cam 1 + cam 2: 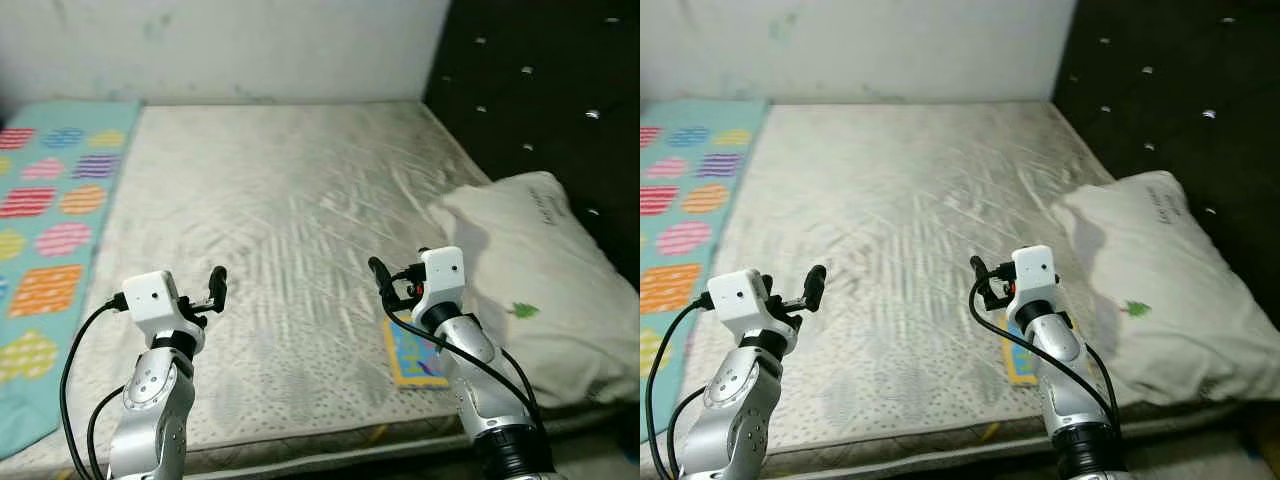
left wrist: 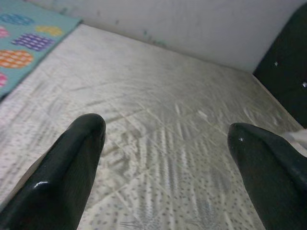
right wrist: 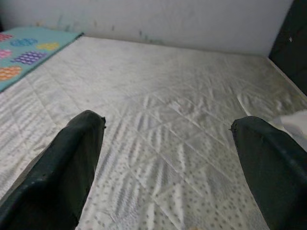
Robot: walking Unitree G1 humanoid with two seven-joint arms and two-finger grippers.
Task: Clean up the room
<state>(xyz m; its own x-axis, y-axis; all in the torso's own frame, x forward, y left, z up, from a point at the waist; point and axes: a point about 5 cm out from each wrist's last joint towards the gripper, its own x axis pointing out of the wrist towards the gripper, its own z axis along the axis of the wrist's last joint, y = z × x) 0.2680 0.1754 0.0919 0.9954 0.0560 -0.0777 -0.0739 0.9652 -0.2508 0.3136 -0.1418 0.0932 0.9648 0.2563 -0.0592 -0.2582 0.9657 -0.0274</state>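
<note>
A bare quilted beige mattress (image 1: 280, 200) lies before me. A white pillow (image 1: 545, 280) rests on its right side, against the dark headboard. A small blue and yellow flat item (image 1: 412, 362) lies on the mattress beside the pillow, partly hidden under my right arm. A teal blanket (image 1: 50, 220) with coloured patches covers the left strip of the bed. My left gripper (image 1: 214, 287) hovers open over the near left of the mattress, holding nothing. My right gripper (image 1: 381, 277) is open above the near right, just left of the pillow.
A black tufted headboard (image 1: 540, 90) rises along the right side. A pale wall (image 1: 250, 45) closes off the far end of the bed. The mattress's near edge (image 1: 300, 445) runs just below my arms.
</note>
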